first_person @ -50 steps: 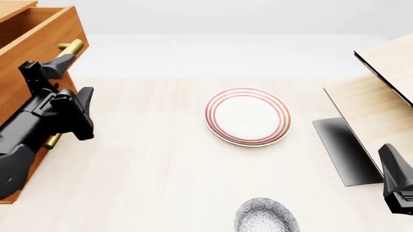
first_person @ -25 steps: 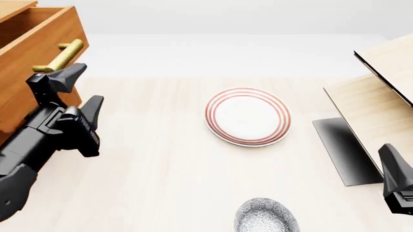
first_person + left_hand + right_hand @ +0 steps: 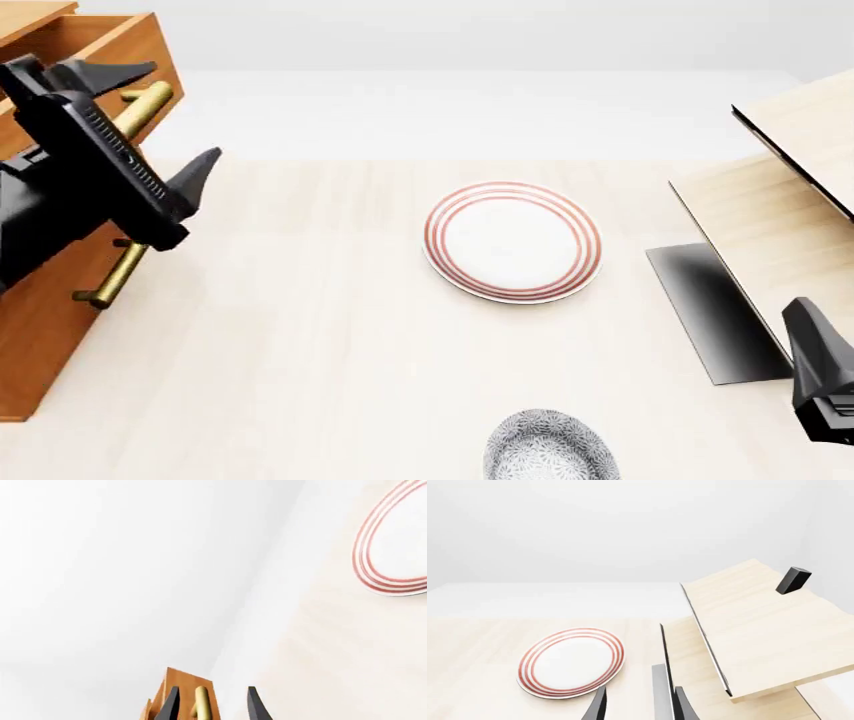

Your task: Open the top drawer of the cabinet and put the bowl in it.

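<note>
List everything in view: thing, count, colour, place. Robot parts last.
cabinet: one, orange-brown wood, far left of the table.
top drawer: one, orange-brown, pulled out at the cabinet's top.
brass bar handles: two showing, on the cabinet's front, one above the other.
plate: one, white with red rings, middle of the table.
bowl: one, white with dark speckles, near edge, cut off by the frame.
pale wood structure: one, light wood with black edge, right side.
table: one, pale wood.
left gripper: black, open, by the top drawer's handle.
right gripper: black, open, holding nothing, at the table's right.
</note>
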